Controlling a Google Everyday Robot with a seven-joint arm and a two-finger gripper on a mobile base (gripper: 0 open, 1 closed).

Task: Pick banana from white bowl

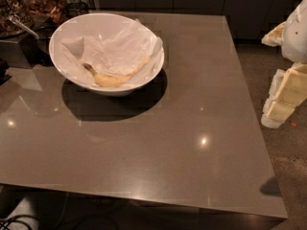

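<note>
The banana (111, 77) is small, curved and yellow, with a dark stem tip pointing left. It lies on crumpled white paper against the near wall of the white bowl (79, 25). The bowl stands at the back left of the grey table (158, 143). My gripper (282, 102), white with cream-coloured parts, hangs at the right edge of the view, beyond the table's right edge. It is far to the right of the bowl and holds nothing that I can see.
Dark containers of brown food (45, 6) with a metal spoon (21, 27) stand behind the bowl at the far left. Dark cabinets line the back. The floor shows to the right of the table, and cables lie under its front left corner.
</note>
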